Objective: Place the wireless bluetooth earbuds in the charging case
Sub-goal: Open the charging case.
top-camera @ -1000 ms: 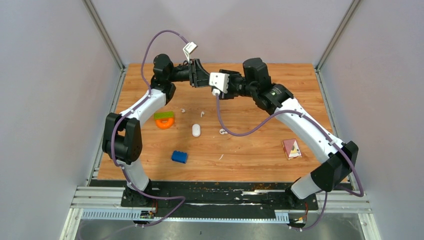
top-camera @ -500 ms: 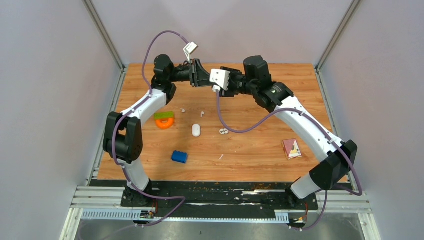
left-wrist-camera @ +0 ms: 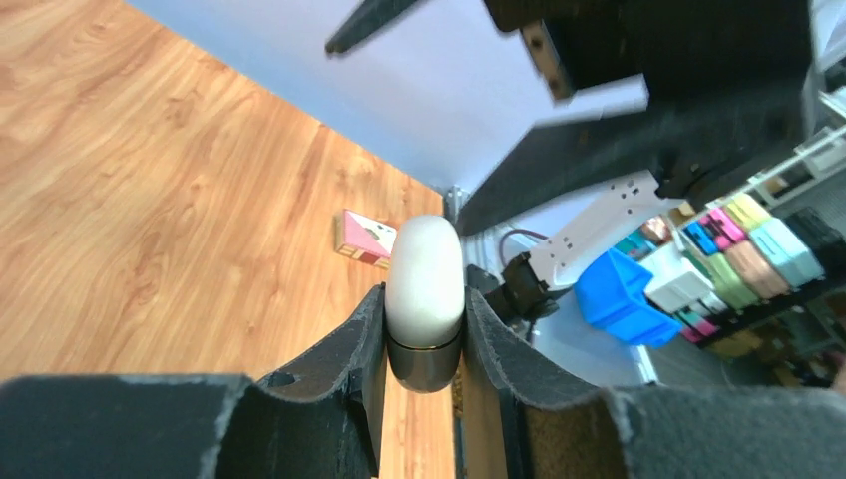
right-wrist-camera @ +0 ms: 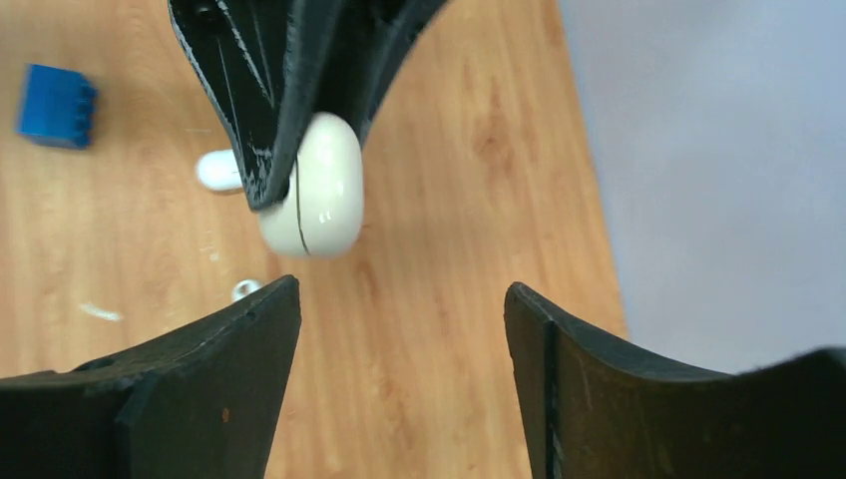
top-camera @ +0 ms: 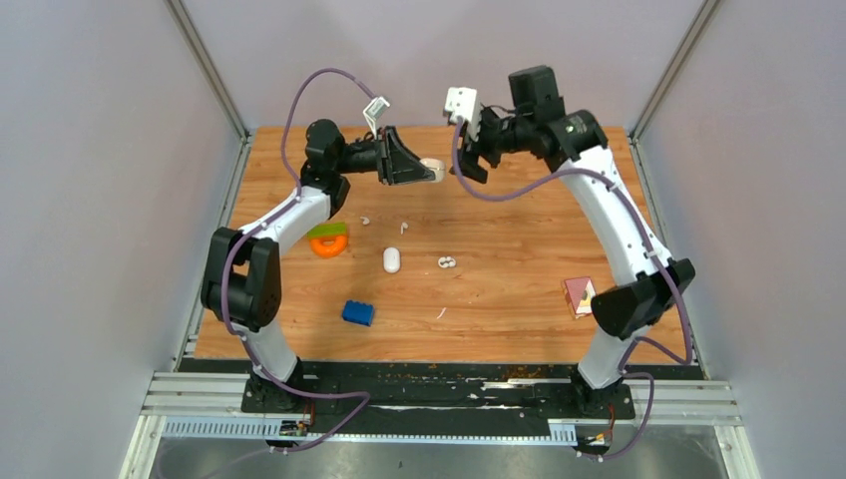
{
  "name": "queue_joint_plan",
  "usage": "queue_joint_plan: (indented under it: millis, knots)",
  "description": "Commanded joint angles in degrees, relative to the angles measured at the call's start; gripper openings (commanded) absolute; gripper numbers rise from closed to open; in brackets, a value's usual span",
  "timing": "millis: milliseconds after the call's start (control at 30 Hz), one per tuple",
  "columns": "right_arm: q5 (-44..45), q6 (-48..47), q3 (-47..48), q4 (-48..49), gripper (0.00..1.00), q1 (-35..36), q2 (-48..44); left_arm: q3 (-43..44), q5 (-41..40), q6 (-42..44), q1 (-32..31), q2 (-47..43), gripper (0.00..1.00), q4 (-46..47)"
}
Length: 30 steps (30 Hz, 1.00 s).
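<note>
My left gripper [top-camera: 427, 168] is shut on a white oval charging case [top-camera: 433, 165], held in the air over the back middle of the table. The case is closed, with a seam showing in the right wrist view [right-wrist-camera: 314, 190]. In the left wrist view the case [left-wrist-camera: 424, 274] sits clamped between both pads. My right gripper [top-camera: 467, 162] is open and empty, just right of the case and not touching it. Tiny white earbuds lie on the wood: one [top-camera: 365, 220], another [top-camera: 404, 228] and a third [top-camera: 446, 262], which also shows in the right wrist view [right-wrist-camera: 244, 290].
A white oval object [top-camera: 391, 260] lies mid-table. An orange ring with a green block [top-camera: 328, 240] is at the left, a blue toy brick [top-camera: 357, 312] near the front, and a pink box [top-camera: 582, 296] at the right. A small white sliver [top-camera: 441, 313] lies near the front.
My right gripper has drawn back up and to the right, away from the left gripper, so the case now shows. The left gripper has barely moved, still holding the case.
</note>
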Motion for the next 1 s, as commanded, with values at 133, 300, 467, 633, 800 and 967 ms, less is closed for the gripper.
queue_joint_plan:
  millis: [133,300,467,633,800,967]
  knots:
    - [-21.1,3.4,20.6,-32.3,0.58,-5.1,10.6,-9.7,-14.9,44.2,-2.1,-17.8,0.0,-20.0]
    - [-18.8,-0.1,11.0,-26.4,0.54,-2.9,5.6,-17.8,-12.9,48.5,-4.2,-22.3,0.02,-10.9]
    - [-13.3,-0.6,7.1,-20.6,0.54,1.1,2.6,-22.4,-11.7,48.7,-5.9,-22.9,0.04,-6.8]
    - [-10.0,-0.9,8.1,-22.0,0.5,4.6,3.0,-24.3,-13.4,47.1,-7.5,-22.6,0.05,-2.2]
    - [-7.6,-1.1,8.6,-23.8,0.43,5.6,3.8,-25.1,-14.0,45.5,-7.6,-22.3,0.06,0.2]
    - [-6.2,-1.6,9.4,-24.4,0.35,5.8,4.9,-25.3,-13.9,45.6,-7.6,-22.2,0.07,0.4]
